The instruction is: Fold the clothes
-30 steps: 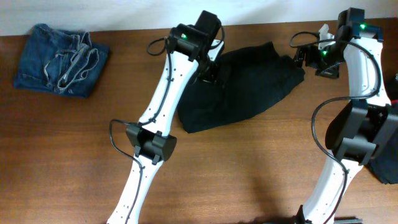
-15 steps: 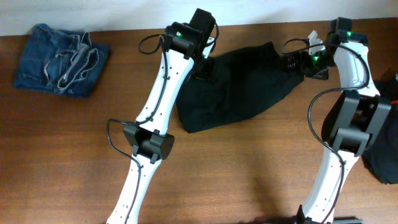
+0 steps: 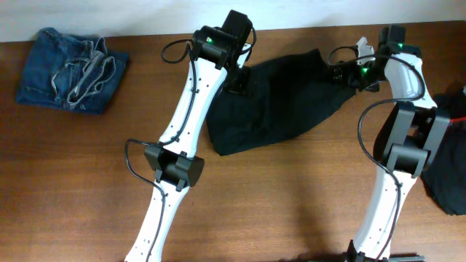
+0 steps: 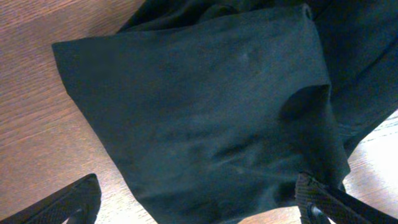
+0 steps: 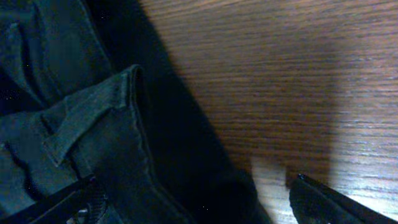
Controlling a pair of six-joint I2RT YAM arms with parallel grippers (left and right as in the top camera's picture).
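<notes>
Black trousers (image 3: 277,102) lie crumpled at the far middle of the table (image 3: 291,204), between 2 robot arms. The left gripper (image 3: 240,78) hangs over their left end, jaws spread wide and holding nothing, with cloth filling the space beneath its fingers (image 4: 68,202). The right gripper (image 3: 344,73), equally wide and empty, sits over the right end, 1 finger above a seamed edge, the other above bare wood. Jeans (image 3: 71,69) lie far left, well apart.

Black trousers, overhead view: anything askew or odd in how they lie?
Yes. The black trousers lie bunched and diagonal near the far edge of the table, layers overlapping unevenly, edges not aligned. The blue jeans at far left look folded, nothing odd there.
</notes>
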